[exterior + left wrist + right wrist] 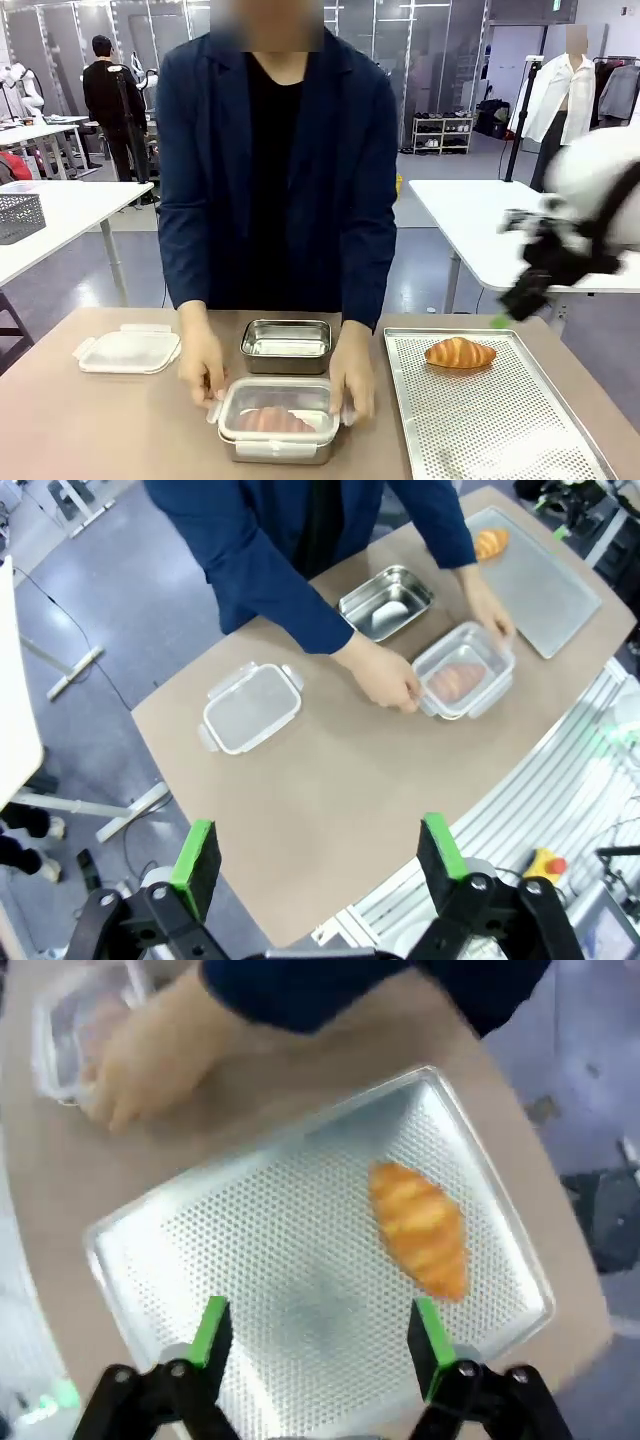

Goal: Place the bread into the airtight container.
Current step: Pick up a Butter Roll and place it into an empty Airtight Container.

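A golden bread [460,352] lies at the far end of the perforated metal tray [480,420] on the right; the bread [420,1228] is ahead and right of my open, empty right gripper [318,1335], which hovers above the tray [280,1250]. In the front view the right gripper [520,290] is blurred, above the tray's far right corner. An open steel airtight container [287,345] stands mid-table. The person's hands [203,365] hold a second, lidded container [275,420] with bread inside. My left gripper [318,855] hangs open and empty, high above the table's near edge.
A loose clear lid [128,350] lies on the table's left side. The person stands close at the far edge, arms over the middle. White tables [480,215] stand behind. A rail with a red button [548,863] runs along the robot's side.
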### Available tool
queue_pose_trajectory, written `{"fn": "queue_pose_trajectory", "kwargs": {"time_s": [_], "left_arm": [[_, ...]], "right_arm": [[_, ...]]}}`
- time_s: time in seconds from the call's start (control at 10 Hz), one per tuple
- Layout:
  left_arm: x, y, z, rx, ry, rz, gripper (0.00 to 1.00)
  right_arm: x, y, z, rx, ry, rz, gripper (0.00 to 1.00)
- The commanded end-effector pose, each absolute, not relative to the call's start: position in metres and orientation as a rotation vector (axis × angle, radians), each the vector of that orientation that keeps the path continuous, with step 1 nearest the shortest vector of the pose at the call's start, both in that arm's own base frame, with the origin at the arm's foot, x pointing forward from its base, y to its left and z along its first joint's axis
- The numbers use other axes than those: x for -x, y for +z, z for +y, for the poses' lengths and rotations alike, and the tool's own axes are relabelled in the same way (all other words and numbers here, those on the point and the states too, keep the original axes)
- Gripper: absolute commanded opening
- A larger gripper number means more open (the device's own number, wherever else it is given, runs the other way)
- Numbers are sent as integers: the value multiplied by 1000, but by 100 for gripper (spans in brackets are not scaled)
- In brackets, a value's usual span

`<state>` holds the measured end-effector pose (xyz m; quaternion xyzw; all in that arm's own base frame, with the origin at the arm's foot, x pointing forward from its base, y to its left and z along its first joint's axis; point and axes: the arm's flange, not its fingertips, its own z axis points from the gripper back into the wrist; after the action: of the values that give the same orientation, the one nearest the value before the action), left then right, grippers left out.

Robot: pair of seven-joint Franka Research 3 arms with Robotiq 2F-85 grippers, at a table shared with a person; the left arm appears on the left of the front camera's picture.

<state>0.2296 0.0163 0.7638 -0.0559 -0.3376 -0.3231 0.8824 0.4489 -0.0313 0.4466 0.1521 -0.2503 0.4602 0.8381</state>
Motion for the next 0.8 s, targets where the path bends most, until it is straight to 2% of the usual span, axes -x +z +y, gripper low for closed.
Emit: {"fn": "queue_pose_trajectory", "kwargs": {"time_s": [0.0,0.2,0.4,0.7], "left_arm": [[-229,765,16,120,-680,-704,100],[-229,765,16,120,-680,-704,100],[-229,765,16,120,-680,-704,100],[-229,765,16,120,-680,-704,100]], "right_arm": [[-394,423,-164,-588,825,-790,88],[-326,406,-226,-546,642,-977,88],[-277,385,-254,-507,500,-1061,88],[-280,361,-248,-439,486,-918,88]]}}
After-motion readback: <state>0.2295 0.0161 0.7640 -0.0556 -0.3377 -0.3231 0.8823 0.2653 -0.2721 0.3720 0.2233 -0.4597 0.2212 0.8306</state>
